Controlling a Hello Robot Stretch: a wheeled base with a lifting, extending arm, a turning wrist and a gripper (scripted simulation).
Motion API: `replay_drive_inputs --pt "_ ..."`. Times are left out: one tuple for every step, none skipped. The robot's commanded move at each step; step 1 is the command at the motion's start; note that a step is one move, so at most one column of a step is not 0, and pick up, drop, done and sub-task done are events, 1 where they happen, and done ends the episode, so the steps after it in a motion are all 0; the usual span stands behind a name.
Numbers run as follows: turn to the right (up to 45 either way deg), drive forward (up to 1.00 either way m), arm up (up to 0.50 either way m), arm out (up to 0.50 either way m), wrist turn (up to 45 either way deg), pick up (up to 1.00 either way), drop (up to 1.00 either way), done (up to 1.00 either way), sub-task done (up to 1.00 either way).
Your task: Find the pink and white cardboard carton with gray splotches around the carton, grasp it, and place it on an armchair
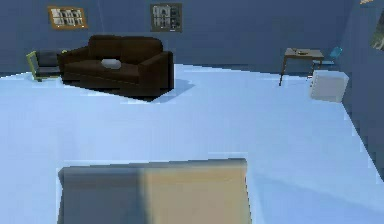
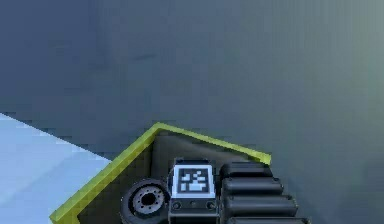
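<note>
While the robot is searching, it is best turning slowly toward the far right. Far left, 1 armchair [image 1: 44,65] is standing beside a dark sofa [image 1: 118,64]; far right, a white box [image 1: 328,85], possibly the carton, is sitting by a tabletop [image 1: 302,52]. For the end effector [image 2: 148,201], finger spacing and load cannot be told, nor what the yellow-rimmed bin [image 2: 110,167] is holding.

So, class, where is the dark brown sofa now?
The dark brown cushioned sofa stands at the forward view's upper left, against the blue wall, with a small greyish chair just left of it.
</note>
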Motion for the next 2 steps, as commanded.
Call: replay_drive_inputs --pt "0.0 0.00 0.00 0.28 0.0 0.00 0.00 0.00 0.00" --pt "0.0 0.00 0.00 0.00 45.0 0.00 0.00 0.00 0.00"
